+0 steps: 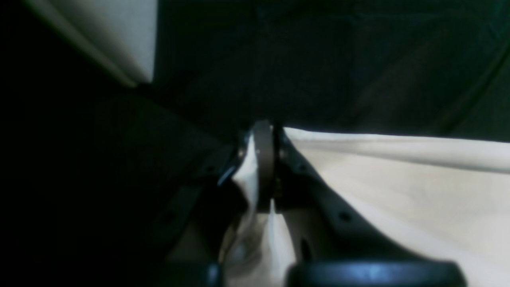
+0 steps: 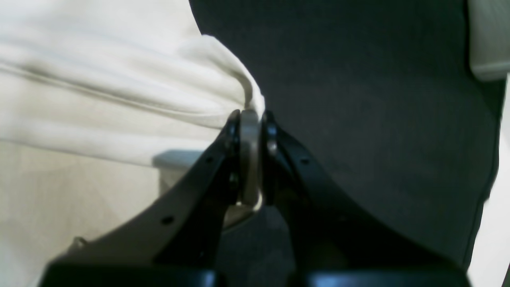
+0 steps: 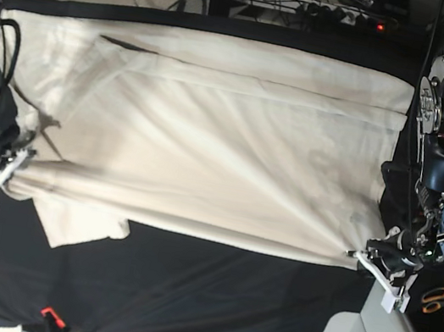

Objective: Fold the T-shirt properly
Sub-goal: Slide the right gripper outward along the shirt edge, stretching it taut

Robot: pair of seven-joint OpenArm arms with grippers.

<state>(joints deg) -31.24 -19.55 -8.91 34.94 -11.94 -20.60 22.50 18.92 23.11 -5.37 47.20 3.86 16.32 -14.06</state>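
While stretched taut, the T-shirt [image 3: 208,146] shows diagonal creases.

Your base view looks down on the T-shirt [image 3: 210,138] from above, covering its whole spread. Each wrist view sits close behind its own fingers, facing one pinched T-shirt edge; all three views share that cloth.

I see a table draped in a black table cloth [image 3: 208,293], and the cream T-shirt [image 3: 210,138] lies spread across most of its far half, wrinkled, with one sleeve flopped onto the bare black cloth toward the near side. Near the front edge a small orange-and-black object [image 3: 50,314] sits on the cloth; I can't tell what it is.
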